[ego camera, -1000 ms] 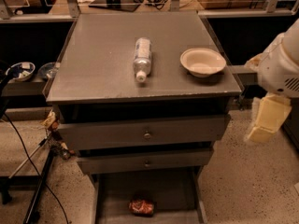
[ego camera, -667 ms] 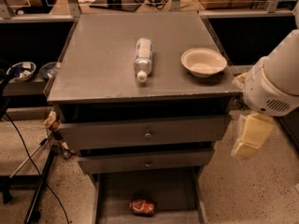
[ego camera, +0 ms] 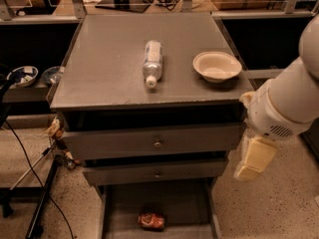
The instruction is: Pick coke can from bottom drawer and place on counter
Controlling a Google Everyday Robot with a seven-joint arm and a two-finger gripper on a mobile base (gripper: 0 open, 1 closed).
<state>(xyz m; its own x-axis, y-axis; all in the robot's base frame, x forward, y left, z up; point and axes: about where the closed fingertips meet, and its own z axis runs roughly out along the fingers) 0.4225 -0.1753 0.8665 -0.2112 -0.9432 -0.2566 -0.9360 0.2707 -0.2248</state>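
Note:
The coke can (ego camera: 152,220), red and dented, lies on its side on the floor of the open bottom drawer (ego camera: 122,208) at the foot of the cabinet. The counter (ego camera: 109,68) is the grey top of the cabinet. My white arm comes in from the right, and my gripper (ego camera: 253,159), cream-coloured, hangs down beside the cabinet's right front corner. It is above and to the right of the can and well apart from it. It holds nothing that I can see.
A clear plastic bottle (ego camera: 152,61) lies on the counter, cap toward the front. A beige bowl (ego camera: 217,65) sits at the counter's right. Two knobbed drawers (ego camera: 157,143) are above the bottom one. Bowls (ego camera: 22,75) sit on a left shelf; cables and a stand are on the left floor.
My arm and gripper have moved left and down, from right of the cabinet toward its right front corner. The can, bottle and bowl have not moved.

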